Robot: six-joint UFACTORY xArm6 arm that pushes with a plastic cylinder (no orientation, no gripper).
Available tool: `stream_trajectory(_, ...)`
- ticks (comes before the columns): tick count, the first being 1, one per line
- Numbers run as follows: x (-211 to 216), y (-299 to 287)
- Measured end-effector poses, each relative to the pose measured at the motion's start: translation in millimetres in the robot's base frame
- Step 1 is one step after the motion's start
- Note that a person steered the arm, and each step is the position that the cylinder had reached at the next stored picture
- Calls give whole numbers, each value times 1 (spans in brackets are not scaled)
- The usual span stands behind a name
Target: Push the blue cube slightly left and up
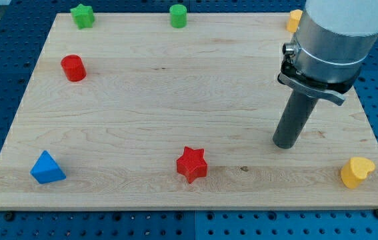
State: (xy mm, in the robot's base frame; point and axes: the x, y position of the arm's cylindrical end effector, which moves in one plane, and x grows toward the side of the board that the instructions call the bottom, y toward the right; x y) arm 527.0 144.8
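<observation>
No blue cube shows in the camera view. The only blue block in view is a blue triangular block (47, 168) near the board's bottom left corner. My tip (285, 144) rests on the board at the view's right, far right of the blue block and touching no block. The nearest blocks to the tip are a red star (192, 164) to its lower left and a yellow heart (357, 172) to its lower right. The arm's wide grey body hides part of the board's top right.
A green star (82, 15) and a green cylinder (178, 15) sit along the top edge. A red cylinder (73, 68) is at the upper left. A yellow block (294, 20) is partly hidden behind the arm. The wooden board (175, 93) lies on a blue perforated table.
</observation>
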Motion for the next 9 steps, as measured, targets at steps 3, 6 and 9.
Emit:
stream_trajectory(3,0,0)
stream_trajectory(6,-66,139)
stream_trajectory(9,-118,179)
